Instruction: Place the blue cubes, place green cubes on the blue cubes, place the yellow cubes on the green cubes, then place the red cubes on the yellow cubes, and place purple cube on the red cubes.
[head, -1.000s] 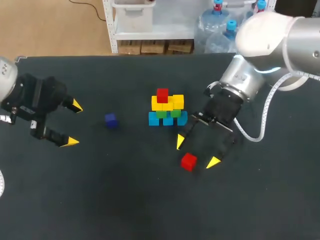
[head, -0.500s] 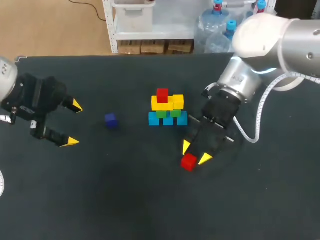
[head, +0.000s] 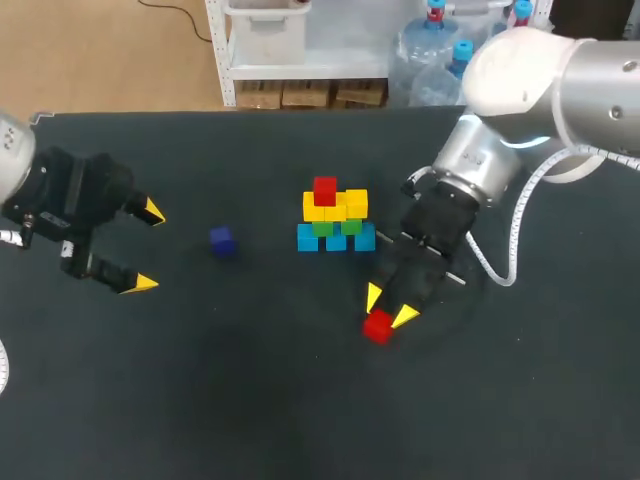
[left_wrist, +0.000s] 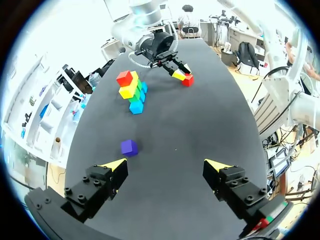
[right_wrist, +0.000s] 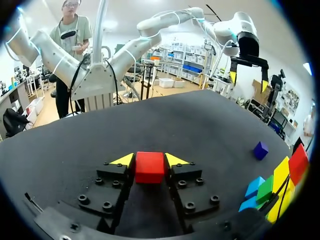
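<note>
A stack of cubes stands mid-table: blue at the base, green above, yellow above that, and one red cube on top. A second red cube lies on the table in front and to the right of the stack; my right gripper is shut on it, both yellow tips pressed against its sides. The purple cube sits alone left of the stack, ahead of my left gripper. My left gripper stands open at the table's left with nothing between its fingers.
The stack is close beside my right gripper, within a hand's width. The black table stretches bare in front and to the far right; its back edge runs behind the stack.
My right gripper's fingers have come together from wide open onto the loose red cube. The left arm, the stack and the purple cube have not moved.
</note>
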